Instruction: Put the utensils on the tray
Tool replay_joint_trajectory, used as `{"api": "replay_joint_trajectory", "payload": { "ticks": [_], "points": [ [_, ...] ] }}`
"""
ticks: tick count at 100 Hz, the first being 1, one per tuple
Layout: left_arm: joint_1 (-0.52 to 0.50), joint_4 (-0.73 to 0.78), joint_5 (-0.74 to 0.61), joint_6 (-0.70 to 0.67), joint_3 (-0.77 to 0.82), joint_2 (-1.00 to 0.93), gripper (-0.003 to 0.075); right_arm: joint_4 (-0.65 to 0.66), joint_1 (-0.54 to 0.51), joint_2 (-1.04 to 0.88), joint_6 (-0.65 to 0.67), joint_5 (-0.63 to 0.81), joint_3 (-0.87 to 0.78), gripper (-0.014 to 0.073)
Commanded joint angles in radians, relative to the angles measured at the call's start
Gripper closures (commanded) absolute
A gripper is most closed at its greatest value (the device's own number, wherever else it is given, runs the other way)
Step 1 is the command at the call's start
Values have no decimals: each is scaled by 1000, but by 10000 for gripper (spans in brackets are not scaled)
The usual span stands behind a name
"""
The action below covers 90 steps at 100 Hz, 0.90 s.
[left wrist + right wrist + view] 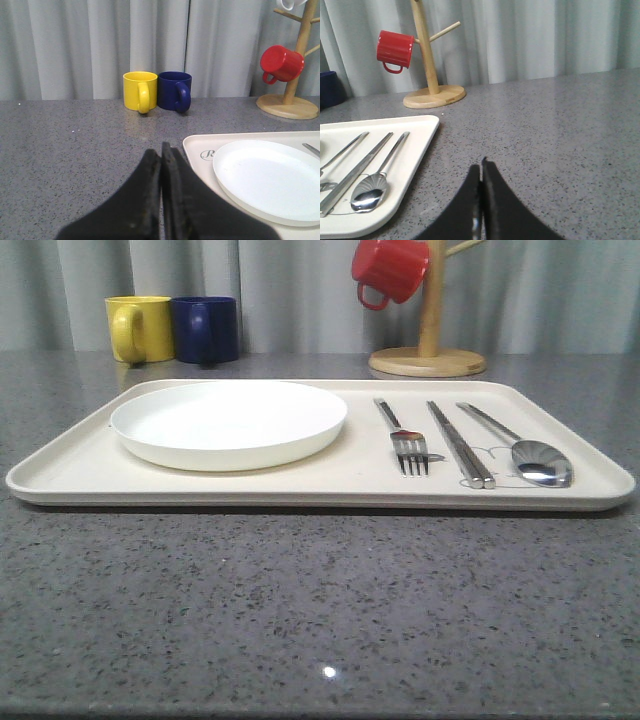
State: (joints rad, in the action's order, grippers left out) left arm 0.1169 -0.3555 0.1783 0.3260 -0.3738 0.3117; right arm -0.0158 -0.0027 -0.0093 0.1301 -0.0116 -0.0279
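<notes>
The cream tray (330, 485) lies across the middle of the grey table. On its left half sits the round white plate (229, 421). On its right half lie the fork (402, 437), the chopsticks (460, 444) and the spoon (522, 450), side by side. My left gripper (161, 148) is shut and empty, over bare table just off the tray's left end (196, 145), beside the plate (270, 177). My right gripper (481, 165) is shut and empty, over bare table off the tray's right end (427, 131). The spoon (372, 190) and chopsticks (357, 170) lie on the tray, to the left of that gripper.
A yellow mug (138, 328) and a blue mug (206, 328) stand behind the tray at the back left. A wooden mug stand (428, 358) with a red mug (388, 270) hanging on it stands at the back right. Grey curtains close off the rear.
</notes>
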Motion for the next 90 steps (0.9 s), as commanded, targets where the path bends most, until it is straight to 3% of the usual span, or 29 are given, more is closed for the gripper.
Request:
{"api": "replay_joint_trajectory", "payload": {
  "ticks": [1,38,62,90],
  "points": [
    [-1,-5,-85,-2,-26,6,738,4,-6,-24,-10,73,19,662],
    [-1,43,-104,-6,-26,6,738,4,-6,-24,-10,73,19,662],
    [-1,405,-237,-344,58,0,738,4,-6,-24,-10,73,19,662],
    [-10,457,-287,-373,201,-118,738,4,-6,-24,-10,73,19,662]
  ]
}}
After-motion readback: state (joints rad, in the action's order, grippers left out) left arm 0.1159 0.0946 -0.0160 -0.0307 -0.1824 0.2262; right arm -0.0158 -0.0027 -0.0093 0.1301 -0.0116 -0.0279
